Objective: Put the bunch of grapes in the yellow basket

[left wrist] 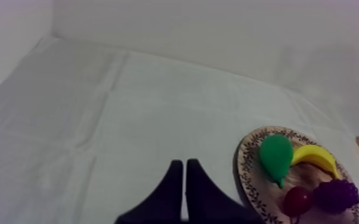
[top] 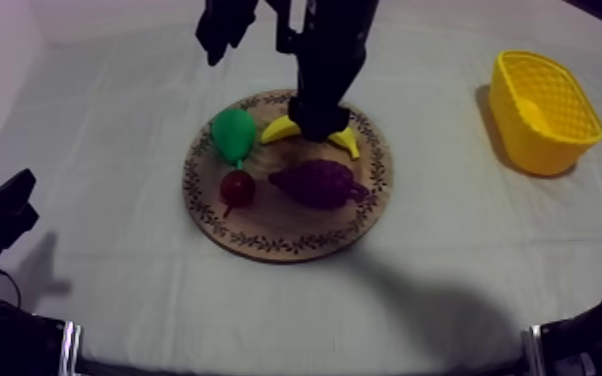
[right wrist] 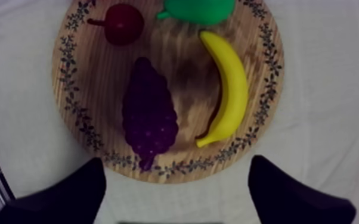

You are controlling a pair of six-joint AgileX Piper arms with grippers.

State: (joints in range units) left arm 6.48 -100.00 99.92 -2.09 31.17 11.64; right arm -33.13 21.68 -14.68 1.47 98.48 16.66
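1. Your right gripper (right wrist: 179, 193) hangs over the wooden board (top: 265, 243) with its fingers spread wide and nothing between them; in the top view its arm reaches in from the table's far edge and covers the middle of the banana (right wrist: 232, 83)
2. The bunch of grapes (right wrist: 149, 113) lies flat near the middle of the board, lengthwise beside the banana but apart from it, with its stem end pointing at the rim
3. The small red fruit (top: 237, 186) sits just beside the bunch's other end, and the pear (top: 232, 132) lies at the board's far rim
4. Your left gripper (left wrist: 185, 165) rests toward the table's near left corner, fingers pressed together on nothing, well apart from the board
5. The yellow basket (top: 545, 140) stands by the table's right edge, well apart from the board, and the grapes are not in it yet
6. I judge this to be the approach, with the grasp not yet made
7. The next move probably calls for shifting the right gripper away from the banana until the bunch is centred between the fingers, since as they stand both fruits look to fall inside the span
8. Then lower one finger into the gap between bunch and banana and pinch across the bunch's width
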